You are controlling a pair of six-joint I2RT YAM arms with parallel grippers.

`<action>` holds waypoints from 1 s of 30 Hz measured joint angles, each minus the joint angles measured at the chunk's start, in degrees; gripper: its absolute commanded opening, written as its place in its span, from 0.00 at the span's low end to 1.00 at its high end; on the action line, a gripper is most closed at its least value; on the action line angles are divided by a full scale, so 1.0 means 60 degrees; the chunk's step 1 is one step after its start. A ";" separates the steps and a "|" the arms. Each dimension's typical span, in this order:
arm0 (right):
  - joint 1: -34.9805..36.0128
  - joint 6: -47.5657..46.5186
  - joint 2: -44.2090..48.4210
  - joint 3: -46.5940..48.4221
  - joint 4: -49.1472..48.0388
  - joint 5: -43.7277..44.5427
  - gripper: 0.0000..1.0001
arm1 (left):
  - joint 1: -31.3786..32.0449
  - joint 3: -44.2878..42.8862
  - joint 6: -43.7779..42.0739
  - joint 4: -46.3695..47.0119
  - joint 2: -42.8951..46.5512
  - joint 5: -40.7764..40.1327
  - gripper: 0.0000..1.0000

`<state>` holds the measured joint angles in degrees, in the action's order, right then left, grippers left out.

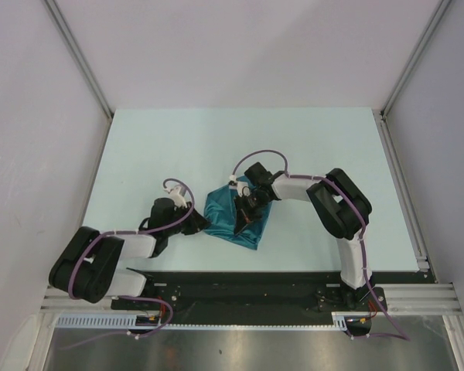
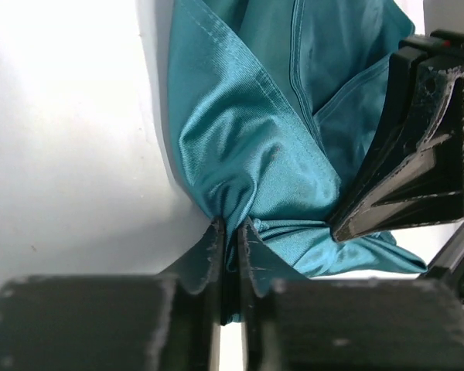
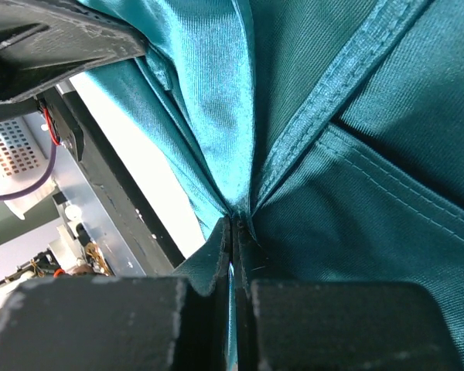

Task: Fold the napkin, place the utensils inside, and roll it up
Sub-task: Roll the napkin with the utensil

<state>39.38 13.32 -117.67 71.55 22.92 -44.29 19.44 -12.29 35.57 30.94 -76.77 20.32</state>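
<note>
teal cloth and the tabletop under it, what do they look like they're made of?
Teal cloth napkin: likely a woven synthetic with a satin-like finish. It shines along the folds, shows a fine ribbed weave and has a stitched hem. The exact fibre can't be told. Pale tabletop: a smooth, flat, hard sheet, matte to faintly glossy, perhaps laminate or painted board. No grain or texture shows, so that is a guess.
</note>
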 measured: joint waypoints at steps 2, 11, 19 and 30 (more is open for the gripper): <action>0.0000 0.0004 0.0000 0.0040 0.0066 0.0004 0.04 | -0.0007 -0.0011 -0.0022 0.0109 -0.0157 0.0160 0.00; 0.0135 -0.0018 0.0444 0.0586 0.0798 0.0335 0.64 | -0.0025 -0.0980 -0.0109 -0.1566 -0.0321 0.0397 0.00; 0.1606 -0.0627 0.2616 0.0433 0.0477 0.3089 0.75 | -0.0025 -0.1956 -0.0146 -0.3515 -0.0463 0.0423 0.00; 0.2772 -0.1574 0.2849 -0.1075 -0.1453 0.5737 0.75 | -0.0113 -0.3082 -0.0266 -0.4779 -0.1392 0.0980 0.00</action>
<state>56.01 3.88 -100.57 65.10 14.20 -9.87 18.76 -30.79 33.98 2.26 -85.12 26.20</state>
